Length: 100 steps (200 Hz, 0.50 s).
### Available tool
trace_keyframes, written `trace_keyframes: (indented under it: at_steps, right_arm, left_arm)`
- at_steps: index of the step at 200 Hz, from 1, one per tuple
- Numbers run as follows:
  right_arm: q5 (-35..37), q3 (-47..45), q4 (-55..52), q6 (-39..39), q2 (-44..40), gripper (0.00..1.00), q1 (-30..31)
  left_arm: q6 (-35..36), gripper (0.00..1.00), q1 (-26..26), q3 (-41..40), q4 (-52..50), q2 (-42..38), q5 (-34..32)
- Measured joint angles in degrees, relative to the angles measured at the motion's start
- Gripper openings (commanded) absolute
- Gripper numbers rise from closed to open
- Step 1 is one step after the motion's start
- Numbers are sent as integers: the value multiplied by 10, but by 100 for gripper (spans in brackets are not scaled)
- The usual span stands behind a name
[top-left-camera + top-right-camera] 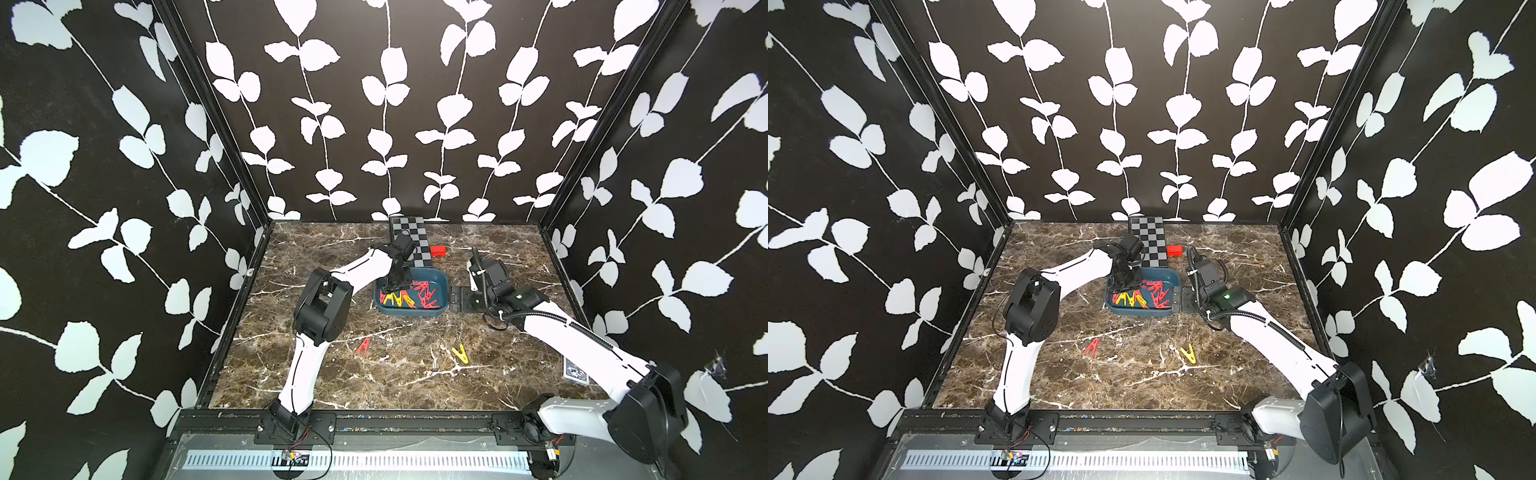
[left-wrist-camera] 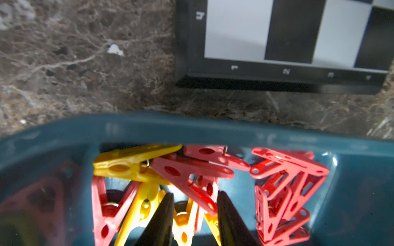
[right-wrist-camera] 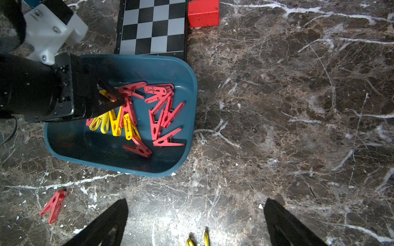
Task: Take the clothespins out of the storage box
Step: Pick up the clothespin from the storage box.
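Nearest is the black rail (image 1: 415,426) that carries both my arms. I read the clock with the storage box (image 1: 411,314) as the hub and the back wall as twelve.

On the marble table (image 1: 332,374), two pins are out of the box. A red clothespin (image 1: 363,347) lies at seven o'clock and a yellow clothespin (image 1: 460,354) at five, well apart from each other and from the box.

The box sits mid-table with a heap of clothespins (image 1: 419,295) in it, mostly red with a yellow cluster toward nine, so most of the job is not yet done.

My right claw (image 1: 455,299) is at three o'clock, just beside the box's outer wall. Its jaws are spread wide and hold nothing.

My left claw (image 2: 195,196) reaches down into the nine o'clock end of the box. Its jaws stand partway apart, astride a yellow pin and the leg of a red one. I cannot tell whether the pads are pressing on either.

I judge this to be the pick step. The next move calls for pinching one pin firmly, lifting straight up so that tangled neighbours drop away, then carrying it over the rim to bare table.

Beyond the box, a checkered board (image 1: 409,232) lies at twelve and a small red block (image 1: 437,250) at one. Neither is part of this job.
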Motion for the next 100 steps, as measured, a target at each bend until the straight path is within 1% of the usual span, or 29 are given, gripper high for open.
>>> trace_keyframes:
  at_steps: [41, 47, 63, 72, 86, 93, 100]
  right_arm:
    - [0, -7, -1, 0, -1, 99, 0]
    - [0, -8, -1, 0, 0, 99, 0]
    - [0, -8, -1, 0, 0, 99, 0]
    - [0, -8, -1, 0, 0, 99, 0]
    - [0, -8, -1, 0, -1, 99, 0]
    - [0, -8, -1, 0, 0, 99, 0]
    - [0, -8, -1, 0, -1, 99, 0]
  left_arm:
    - [0, 34, -1, 17, -7, 19, 0]
    - [0, 32, -1, 17, -7, 20, 0]
    - [-2, 31, -1, 17, -8, 21, 0]
    - [-3, 26, -1, 17, -10, 21, 0]
    - [-2, 24, -1, 18, -12, 21, 0]
    - [-2, 20, -1, 18, -14, 21, 0]
    - [-2, 18, -1, 18, -16, 21, 0]
